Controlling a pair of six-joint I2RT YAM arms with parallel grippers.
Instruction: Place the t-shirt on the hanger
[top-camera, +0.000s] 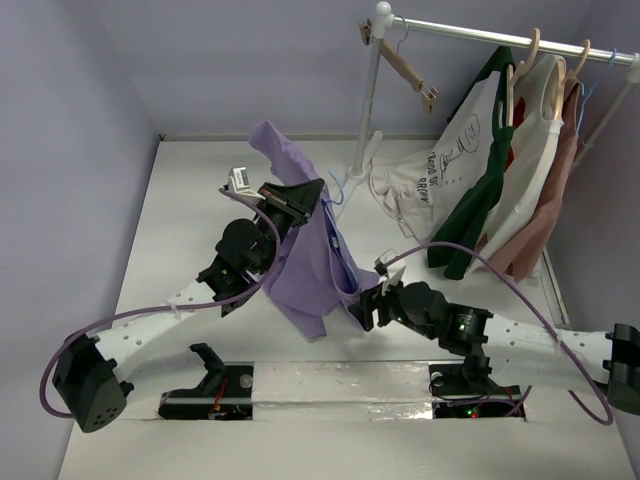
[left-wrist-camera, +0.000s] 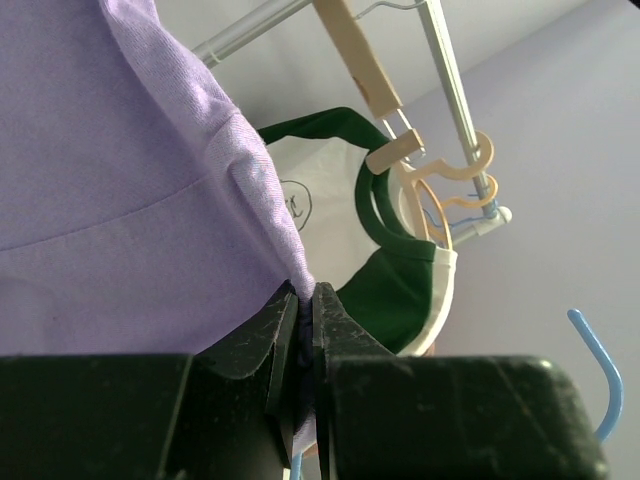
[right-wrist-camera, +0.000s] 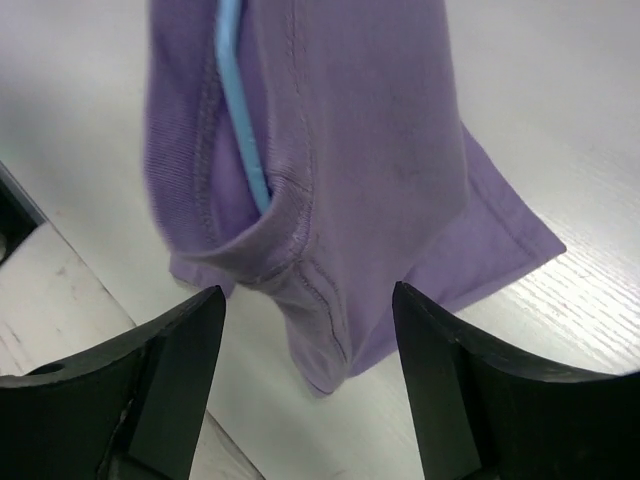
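The lavender t-shirt (top-camera: 305, 255) hangs in the air at the table's middle, held up by my left gripper (top-camera: 300, 200). In the left wrist view that gripper (left-wrist-camera: 305, 300) is shut on the shirt's fabric (left-wrist-camera: 120, 200), and the light-blue hanger's wire (left-wrist-camera: 294, 462) shows between the jaws, with its hook (left-wrist-camera: 600, 370) at right. In the right wrist view the hanger (right-wrist-camera: 240, 120) runs inside the shirt (right-wrist-camera: 340, 150). My right gripper (top-camera: 366, 306) is open at the shirt's lower right corner, and in its wrist view (right-wrist-camera: 310, 325) the jaws stand either side of a hanging fold, apart from it.
A clothes rail (top-camera: 500, 40) at the back right carries a tan wooden hanger (top-camera: 405, 65), a white printed shirt (top-camera: 470, 140), a dark green garment (top-camera: 470, 215) and pale garments (top-camera: 545, 170). The rail's stand (top-camera: 365, 150) rises behind the t-shirt. Lavender walls close in left and back.
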